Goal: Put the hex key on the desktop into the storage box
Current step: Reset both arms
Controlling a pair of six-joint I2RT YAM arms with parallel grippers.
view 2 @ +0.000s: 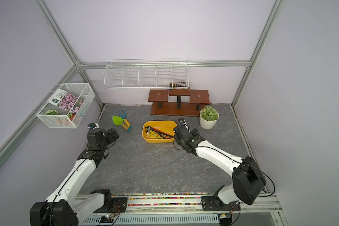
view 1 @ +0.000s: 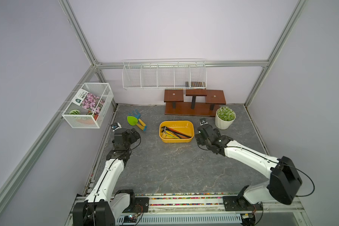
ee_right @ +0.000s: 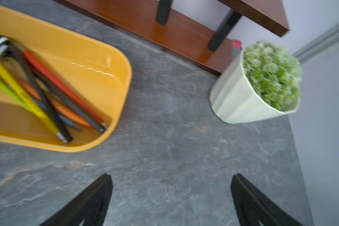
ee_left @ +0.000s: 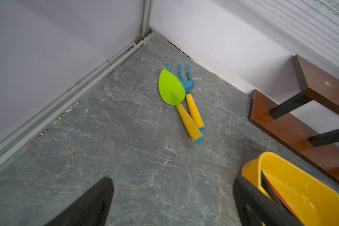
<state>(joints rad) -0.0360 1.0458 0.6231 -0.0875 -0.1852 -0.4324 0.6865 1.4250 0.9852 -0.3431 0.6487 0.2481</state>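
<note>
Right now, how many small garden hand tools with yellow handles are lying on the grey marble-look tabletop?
2. The green-bladed trowel and the blue pronged fork lie side by side near the far left corner of the tabletop. None looks hidden.

Yellow storage box upright on grey veined desktop, centre-far. Hex keys lie inside: bent ends left, shafts fanned right; black, yellow, orange-red.
</note>
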